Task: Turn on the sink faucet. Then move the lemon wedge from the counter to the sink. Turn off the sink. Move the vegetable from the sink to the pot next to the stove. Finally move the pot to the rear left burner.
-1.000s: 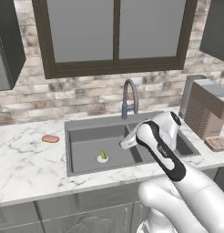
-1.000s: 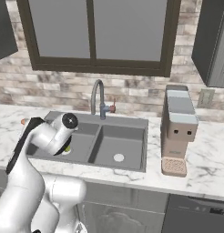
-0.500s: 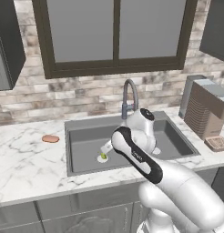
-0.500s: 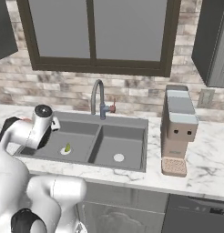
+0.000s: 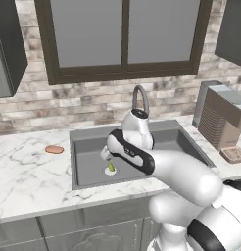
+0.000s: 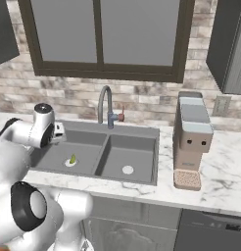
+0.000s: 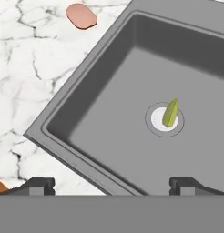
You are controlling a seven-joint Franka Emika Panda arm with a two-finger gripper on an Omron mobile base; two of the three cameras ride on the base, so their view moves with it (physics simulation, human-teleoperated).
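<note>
The sink (image 6: pixel 100 164) is set into the table (image 5: pixel 24 181), below the window (image 6: pixel 100 37). The faucet (image 6: pixel 106 105) stands behind the divider between the two bowls. The wedge (image 7: pixel 170 113) lies on the drain of the left bowl. An oval (image 5: pixel 54 149) lies on the table left of the sink. A machine (image 6: pixel 192 139) stands right of the sink. The hand (image 7: pixel 111 184) hangs above the left bowl's front rim.

Grey-brown brick wall (image 6: pixel 142 100) behind; dark-framed two-pane window (image 6: pixel 100 37) above. Dark grey upper cabinets (image 5: pixel 5 49) flank it; grey lower cabinet fronts (image 5: pixel 59 230) below.
</note>
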